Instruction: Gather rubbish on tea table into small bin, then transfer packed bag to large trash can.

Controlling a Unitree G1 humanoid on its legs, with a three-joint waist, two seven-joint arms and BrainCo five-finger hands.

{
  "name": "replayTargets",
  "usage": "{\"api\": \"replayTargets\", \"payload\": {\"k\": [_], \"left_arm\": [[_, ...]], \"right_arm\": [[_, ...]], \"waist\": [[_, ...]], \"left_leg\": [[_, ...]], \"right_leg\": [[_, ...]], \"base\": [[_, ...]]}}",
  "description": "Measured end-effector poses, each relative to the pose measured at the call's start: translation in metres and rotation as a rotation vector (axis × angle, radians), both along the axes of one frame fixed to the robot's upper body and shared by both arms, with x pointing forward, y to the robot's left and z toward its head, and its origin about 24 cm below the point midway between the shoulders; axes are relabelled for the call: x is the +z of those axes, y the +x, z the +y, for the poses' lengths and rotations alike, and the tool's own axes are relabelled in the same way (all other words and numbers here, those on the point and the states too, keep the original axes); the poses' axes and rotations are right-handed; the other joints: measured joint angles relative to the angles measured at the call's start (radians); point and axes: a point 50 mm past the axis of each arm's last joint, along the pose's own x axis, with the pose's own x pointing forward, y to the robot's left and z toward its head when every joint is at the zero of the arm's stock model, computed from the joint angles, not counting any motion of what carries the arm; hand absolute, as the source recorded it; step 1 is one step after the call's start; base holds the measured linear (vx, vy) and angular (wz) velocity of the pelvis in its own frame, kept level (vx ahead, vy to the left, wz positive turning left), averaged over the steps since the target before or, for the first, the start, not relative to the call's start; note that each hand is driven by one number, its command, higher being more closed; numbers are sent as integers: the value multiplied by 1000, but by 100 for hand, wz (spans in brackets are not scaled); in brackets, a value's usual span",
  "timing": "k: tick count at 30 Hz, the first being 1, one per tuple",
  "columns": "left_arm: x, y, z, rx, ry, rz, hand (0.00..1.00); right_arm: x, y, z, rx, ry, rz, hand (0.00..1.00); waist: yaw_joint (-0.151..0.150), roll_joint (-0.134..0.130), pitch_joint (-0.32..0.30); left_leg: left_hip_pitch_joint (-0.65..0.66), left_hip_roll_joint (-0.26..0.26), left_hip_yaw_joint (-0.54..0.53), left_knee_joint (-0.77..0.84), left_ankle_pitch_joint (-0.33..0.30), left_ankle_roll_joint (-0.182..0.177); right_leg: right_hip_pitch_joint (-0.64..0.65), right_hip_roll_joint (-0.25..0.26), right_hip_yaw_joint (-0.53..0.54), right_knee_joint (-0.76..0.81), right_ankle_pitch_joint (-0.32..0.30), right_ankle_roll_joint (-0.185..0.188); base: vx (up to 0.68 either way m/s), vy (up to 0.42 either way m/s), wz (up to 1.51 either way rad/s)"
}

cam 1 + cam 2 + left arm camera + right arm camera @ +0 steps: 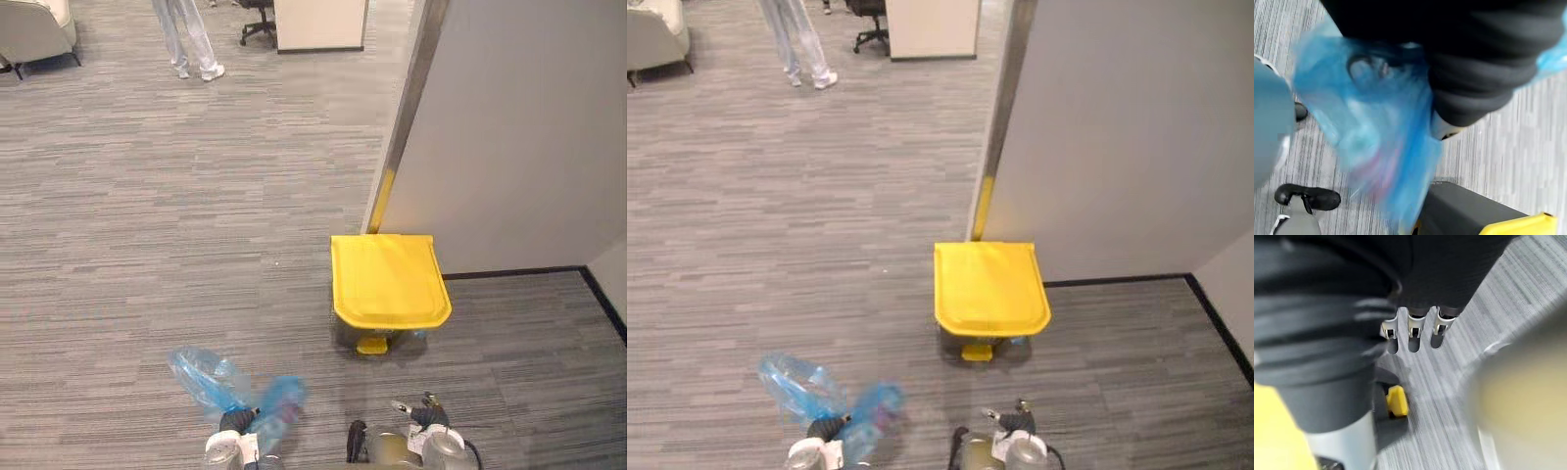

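Low in the left eye view, carries the blue bag (227, 384) at the left hand (235, 423) over the grey carpet (147, 245), left of the yellow-lidded trash can (390, 279) and not touching it. Hangs the right hand (423, 415) beside it, nearer the can. Faces that can with its lid down, yellow pedal (371, 345) toward the hands, back against the grey partition (509, 147). Far off, takes in a person's legs (191, 39) near an office chair (257, 22). From the left wrist, peers through blurred blue plastic bunched against the dark cover (1474, 73). Seems to have the fingers curled round the gathered neck. From the right wrist, shows fingers (1415, 333) straight and hanging, holding nothing, pedal just past them.
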Motion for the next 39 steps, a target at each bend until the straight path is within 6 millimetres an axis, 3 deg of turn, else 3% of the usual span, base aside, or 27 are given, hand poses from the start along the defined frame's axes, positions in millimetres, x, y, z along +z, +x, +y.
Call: {"api": "replayTargets", "payload": {"k": [3, 5, 7, 9, 10, 11, 14, 17, 24, 30, 33, 34, 37, 39], "left_arm": [[2, 7, -9, -14, -23, -23, 100], [6, 13, -13, -15, -38, -57, 100], [7, 15, -12, -2, -41, -66, 100], [9, 16, -11, 2, -39, -74, 100], [9, 17, -11, 2, -38, -79, 100], [8, 15, -14, -8, -43, -71, 100], [5, 8, -1, -4, -7, -38, 100], [3, 3, 7, -9, 14, -19, 100], [-2, -9, 17, -64, 57, 38, 100], [-3, -12, 20, -65, 63, 46, 100], [-1, -7, 22, -67, 68, 27, 100], [0, -4, 22, -69, 70, 18, 100], [1, -2, 20, -65, 66, 10, 100], [1, -2, 22, -54, 72, 13, 100]], "right_arm": [[-2, -7, -2, -21, 0, 14, 0], [-2, -6, 2, 6, 0, 11, 0], [0, -1, 5, 4, 11, -5, 0], [0, 1, 10, -10, 28, -18, 0], [0, 1, 12, -14, 34, -22, 0], [0, -2, 6, -17, 20, -13, 0], [-4, -7, 19, -16, 57, 15, 0], [-6, -10, 20, -16, 62, 28, 0], [-9, -15, 11, -12, 44, 63, 0], [-9, -16, 3, -6, 24, 81, 0], [-9, -15, 4, -5, 27, 78, 0], [-9, -15, 4, -4, 27, 76, 0], [-6, -11, 2, -5, 17, 51, 0], [-6, -11, 2, -5, 15, 49, 0]], "waist": [[-8, -5, 3], [-1, -19, 12], [1, -18, 13], [11, -23, 17], [15, -26, 17], [14, 10, 1], [15, -46, -22], [15, -60, -35], [14, -44, -35], [14, -43, -33], [14, -58, -12], [15, -57, 8], [10, -54, 26], [10, -59, 28]], "left_leg": [[-20, 20, -25, 139, 20, -11], [-172, 78, -19, 518, 52, -1], [-233, 100, 12, 566, -2, 11], [-269, 102, 33, 493, -31, 19], [-281, 88, 29, 361, -18, 25], [-278, 79, -9, 200, 64, 3], [-227, 13, 41, 130, 76, 25], [-193, -23, 82, 74, 83, 38], [-154, -36, 109, -4, 109, 44], [-154, -36, 100, -21, 109, 45], [-158, -34, 101, 23, 67, 55], [-157, -31, 100, 57, 30, 57], [-128, -39, 89, 66, 7, 83], [-106, -26, 83, 70, -2, 89]], "right_leg": [[96, 7, -35, -67, -2, 1], [194, 8, -33, -141, -6, 3], [224, 4, -16, -163, -5, 3], [240, -11, 11, -168, -5, 7], [249, -26, 28, -167, -13, 43], [239, -9, 49, -167, -27, 81], [237, -65, 110, -204, -19, 131], [254, -91, 151, -275, 19, 154], [262, -79, 231, -377, 90, 148], [226, -69, 287, -372, 110, 149], [181, -70, 306, -273, 86, 155], [146, -69, 311, -173, 65, 162], [32, -84, 246, 65, 47, 172], [2, -72, 190, 75, 26, 172]], "base": [[287, -100, 39], [214, 39, -3], [174, 99, -27], [164, 182, -35], [149, 271, -40], [121, 236, -37], [100, 207, -34], [100, 138, -34], [34, 41, -34], [-26, 6, -33], [-76, 44, -25], [-135, 51, -25], [-107, 76, -11], [12, 51, -1]]}}
